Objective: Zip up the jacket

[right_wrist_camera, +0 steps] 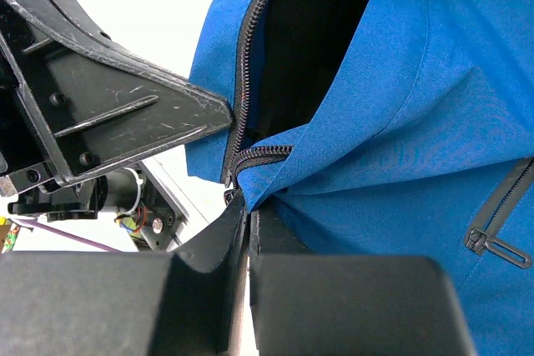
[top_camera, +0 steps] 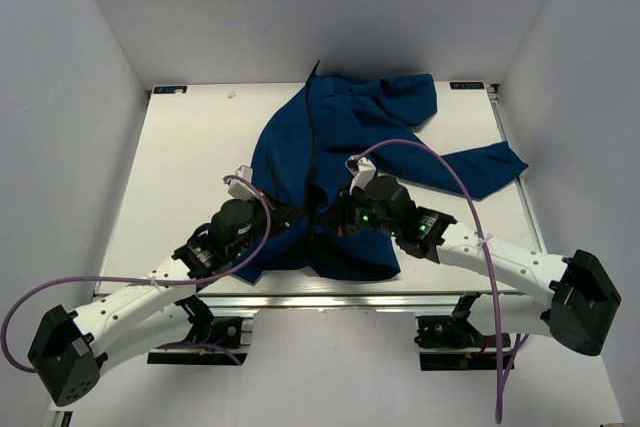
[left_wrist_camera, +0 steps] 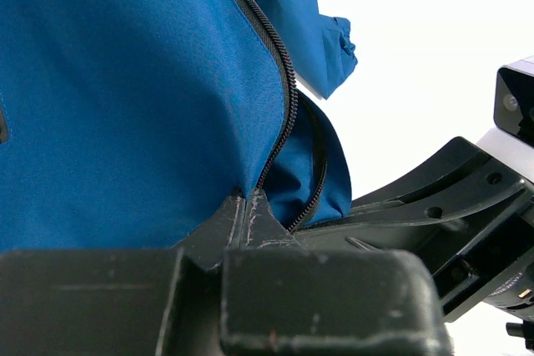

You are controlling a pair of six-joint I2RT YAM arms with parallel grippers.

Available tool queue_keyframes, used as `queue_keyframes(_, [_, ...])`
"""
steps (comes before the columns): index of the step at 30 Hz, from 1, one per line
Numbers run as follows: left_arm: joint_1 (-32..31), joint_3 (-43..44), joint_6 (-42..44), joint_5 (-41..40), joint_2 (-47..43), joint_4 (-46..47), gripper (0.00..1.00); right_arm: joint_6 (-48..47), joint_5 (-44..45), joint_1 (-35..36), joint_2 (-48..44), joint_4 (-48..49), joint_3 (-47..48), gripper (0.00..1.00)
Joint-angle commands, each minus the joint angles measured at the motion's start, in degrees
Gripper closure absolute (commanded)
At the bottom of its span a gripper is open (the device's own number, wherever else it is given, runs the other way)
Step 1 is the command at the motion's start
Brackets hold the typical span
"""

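The royal-blue jacket (top_camera: 340,152) lies spread on the white table, collar far, hem near, with its dark zipper line (top_camera: 312,137) running down the middle. My left gripper (top_camera: 290,215) is shut on the jacket's front edge by the zipper near the hem; in the left wrist view its jaws (left_wrist_camera: 244,199) pinch the blue fabric beside the zipper teeth (left_wrist_camera: 284,89). My right gripper (top_camera: 335,217) is shut on the opposite front edge at the hem; the right wrist view shows its jaws (right_wrist_camera: 249,206) pinching fabric just under the zipper end (right_wrist_camera: 259,154), with black lining (right_wrist_camera: 309,47) showing above.
The white table (top_camera: 190,177) ends at a metal rail at its near edge. One jacket sleeve (top_camera: 480,167) stretches to the right. White walls enclose the table on three sides. A purple cable (top_camera: 450,177) arcs over my right arm.
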Motion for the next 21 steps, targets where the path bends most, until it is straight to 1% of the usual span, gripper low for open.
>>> queue_keyframes(1, [-0.47, 1.45, 0.50, 0.25, -0.15, 0.87, 1.00, -0.38, 0.99, 0.59, 0.13, 0.71, 3.32, 1.00])
queue_keyframes(21, [-0.47, 1.28, 0.85, 1.13, -0.50, 1.32, 1.00, -0.91, -1.03, 0.94, 1.10, 0.62, 3.67, 1.00])
